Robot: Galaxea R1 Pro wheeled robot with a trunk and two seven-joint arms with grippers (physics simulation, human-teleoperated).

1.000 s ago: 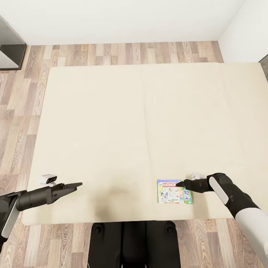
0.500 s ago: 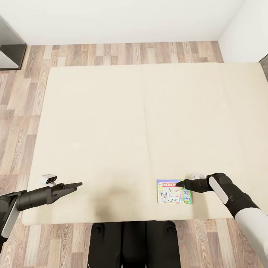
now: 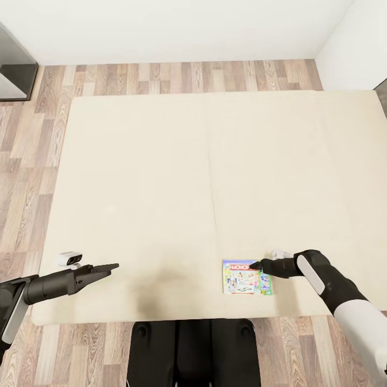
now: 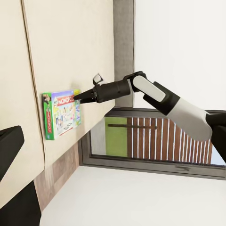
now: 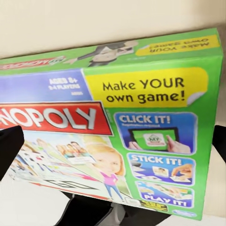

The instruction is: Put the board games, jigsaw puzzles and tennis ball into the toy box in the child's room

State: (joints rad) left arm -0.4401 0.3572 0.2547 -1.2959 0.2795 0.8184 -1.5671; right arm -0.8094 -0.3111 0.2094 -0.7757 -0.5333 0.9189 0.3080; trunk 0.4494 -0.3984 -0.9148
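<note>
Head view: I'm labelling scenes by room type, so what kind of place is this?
Probably a bedroom: a low cream bed on a wood-plank floor beside white walls, with a Monopoly board game lying on the bed.

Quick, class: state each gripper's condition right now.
Left gripper: empty; open or closed cannot be told.
Right gripper: at the Monopoly board game; grip cannot be told.
</note>
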